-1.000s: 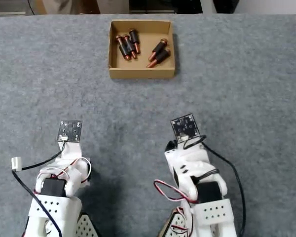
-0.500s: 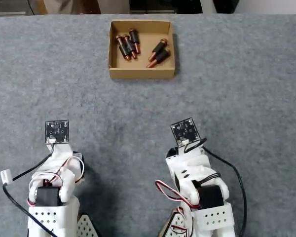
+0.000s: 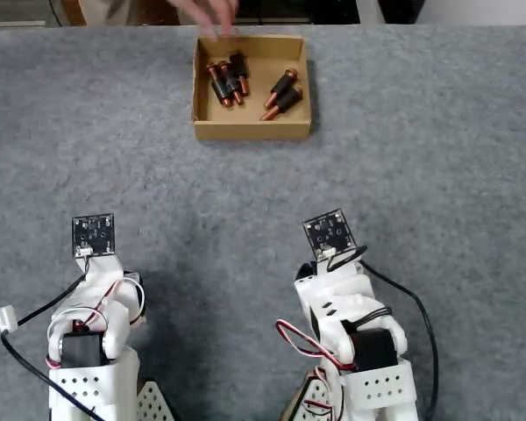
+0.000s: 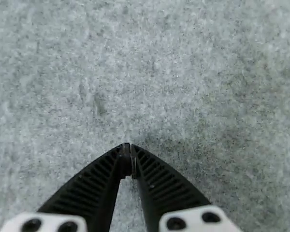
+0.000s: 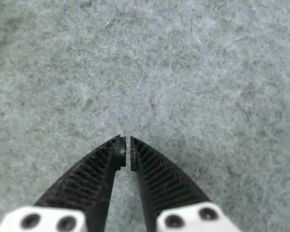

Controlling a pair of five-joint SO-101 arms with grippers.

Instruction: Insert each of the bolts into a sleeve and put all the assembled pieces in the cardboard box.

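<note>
Hanging low over the grey felt-covered table (image 4: 193, 58), with the left claw (image 4: 127, 148) clenched: black ribbed fingers (image 4: 94, 179) meeting at the tips, nothing pinched between them. Just beyond those tips, grey nap and a soft shadow.

Much the same at the right claw (image 5: 126, 140): clenched on nothing, tips drawn together save for a hairline slit, aimed down at the felt.

Seen from above, two white plastic arms side by side at the near edge of the table, left arm (image 3: 88, 342) and right arm (image 3: 355, 324), each trailing black and red wires.

Well ahead of both claws, across a wide stretch of felt and between their two lines, closer to the right claw's: a shallow brown cardboard box (image 3: 252, 130), open at the top. Inside, five assembled pieces (image 3: 285, 101), copper-coloured bolts (image 3: 290, 74) seated in black cylindrical sleeves (image 3: 280, 86), all lying flat and slanted. On the side toward the left claw, a cluster of three (image 3: 226, 81), touching one another. On the side toward the right claw, a pair (image 3: 281, 88) side by side, apart from the cluster.

At the box rim farthest from the claws, a blurred hand (image 3: 212, 12) of a person. Cannot tell whether touching the cardboard or only above it.
</note>
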